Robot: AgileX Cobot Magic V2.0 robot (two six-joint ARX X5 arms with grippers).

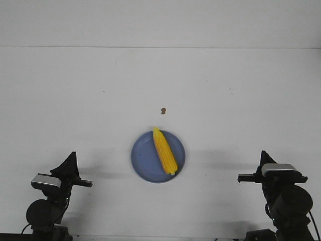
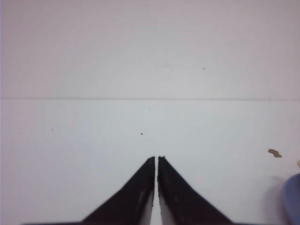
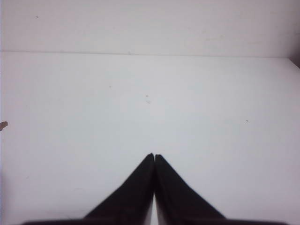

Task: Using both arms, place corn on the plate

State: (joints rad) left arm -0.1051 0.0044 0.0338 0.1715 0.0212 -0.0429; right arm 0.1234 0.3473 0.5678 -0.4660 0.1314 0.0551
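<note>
The yellow corn (image 1: pixel 164 150) lies on the periwinkle-blue plate (image 1: pixel 143 158) in the middle of the white table, its pointed tip toward the far side. My left gripper (image 1: pixel 72 155) is at the near left, far from the plate, shut and empty; in the left wrist view (image 2: pixel 156 158) its jaws stand almost together. The plate's rim (image 2: pixel 293 197) shows at that view's edge. My right gripper (image 1: pixel 263 154) is at the near right, shut and empty; in the right wrist view (image 3: pixel 154 155) its jaws touch. The corn and plate are out of the right wrist view.
A tiny brown speck (image 1: pixel 162 110) lies on the table beyond the plate; it also shows in the left wrist view (image 2: pixel 274 153) and at the edge of the right wrist view (image 3: pixel 3 125). The table's far edge meets a white wall.
</note>
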